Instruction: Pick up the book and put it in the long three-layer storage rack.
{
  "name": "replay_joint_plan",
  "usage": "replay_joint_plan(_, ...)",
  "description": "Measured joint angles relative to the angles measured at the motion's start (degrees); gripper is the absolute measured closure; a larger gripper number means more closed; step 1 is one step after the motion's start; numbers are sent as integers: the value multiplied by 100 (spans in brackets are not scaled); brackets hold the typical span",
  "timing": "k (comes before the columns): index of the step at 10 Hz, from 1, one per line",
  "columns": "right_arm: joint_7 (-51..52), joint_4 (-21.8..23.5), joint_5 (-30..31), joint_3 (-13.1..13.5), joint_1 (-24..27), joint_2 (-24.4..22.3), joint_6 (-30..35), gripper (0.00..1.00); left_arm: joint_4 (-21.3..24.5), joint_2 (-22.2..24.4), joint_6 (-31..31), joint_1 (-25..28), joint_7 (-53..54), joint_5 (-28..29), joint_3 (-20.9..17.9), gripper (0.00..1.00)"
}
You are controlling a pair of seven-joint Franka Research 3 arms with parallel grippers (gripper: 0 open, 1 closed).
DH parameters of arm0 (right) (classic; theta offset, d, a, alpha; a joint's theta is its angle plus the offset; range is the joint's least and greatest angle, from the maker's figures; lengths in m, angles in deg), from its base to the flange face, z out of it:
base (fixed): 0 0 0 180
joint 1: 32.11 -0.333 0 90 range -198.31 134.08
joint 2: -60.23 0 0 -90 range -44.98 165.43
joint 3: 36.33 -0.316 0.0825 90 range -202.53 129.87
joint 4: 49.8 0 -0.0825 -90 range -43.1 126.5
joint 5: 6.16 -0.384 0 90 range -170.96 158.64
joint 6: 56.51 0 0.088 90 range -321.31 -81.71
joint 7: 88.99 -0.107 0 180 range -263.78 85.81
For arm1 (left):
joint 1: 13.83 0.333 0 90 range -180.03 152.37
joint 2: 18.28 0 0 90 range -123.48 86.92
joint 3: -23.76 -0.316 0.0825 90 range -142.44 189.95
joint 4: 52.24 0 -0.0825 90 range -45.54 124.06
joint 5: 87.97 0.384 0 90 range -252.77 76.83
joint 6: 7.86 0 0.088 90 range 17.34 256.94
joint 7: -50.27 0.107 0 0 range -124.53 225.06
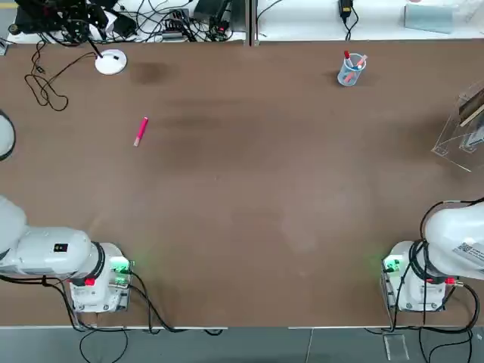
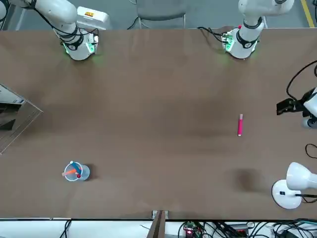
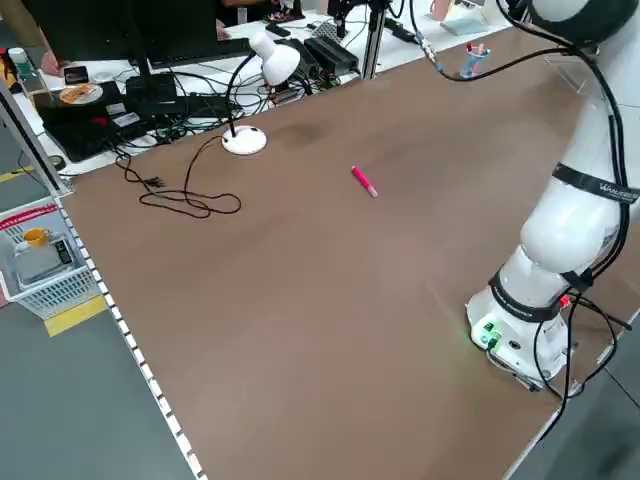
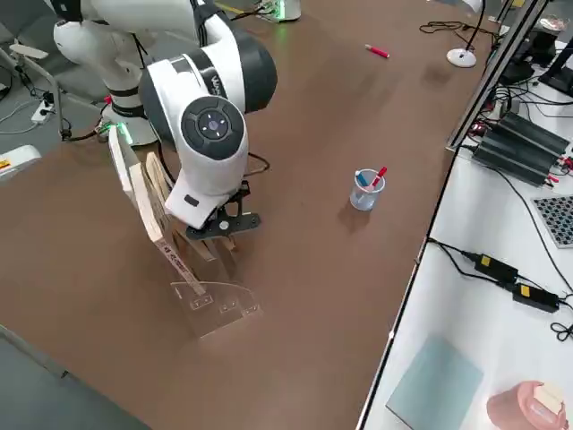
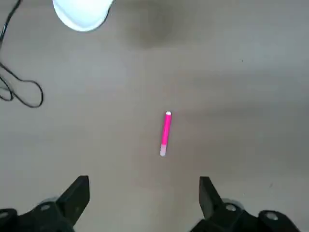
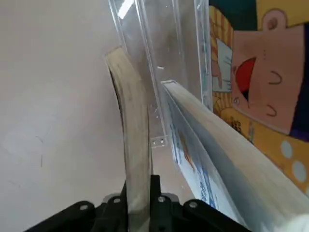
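The clear three-layer storage rack (image 1: 460, 127) (image 4: 211, 303) stands at the table's right edge. My right gripper (image 6: 140, 187) (image 4: 220, 227) is down at the rack, shut on the thin book (image 6: 133, 130), of which only the tan, slightly bowed edge shows. The book stands upright between the rack's clear walls (image 6: 164, 58). Its cover is hidden. My left gripper (image 5: 143, 187) hangs open over the left side of the table, with nothing between its fingers (image 5: 78, 187).
A thicker book with a cartoon cover (image 6: 246, 82) leans in the rack beside the held one. A pink pen (image 1: 141, 131) (image 5: 165, 133) lies below the left gripper. A clear pen cup (image 1: 351, 69) and a white desk lamp (image 1: 110, 61) with cables stand at the back.
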Motion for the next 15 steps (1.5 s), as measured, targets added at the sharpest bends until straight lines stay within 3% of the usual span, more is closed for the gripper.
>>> replay_joint_plan(5,-183,-50,37,-2,-18,10,14,84,782,789,-11,6,7,0,-46,1)
replay_joint_plan(11,-286,-50,397,-17,-102,78,17,84,851,1162,-250,36,101,0,-112,7)
replay_joint_plan(15,-288,-52,436,-26,-135,126,-66,84,850,1166,-250,36,120,-1,-98,0)
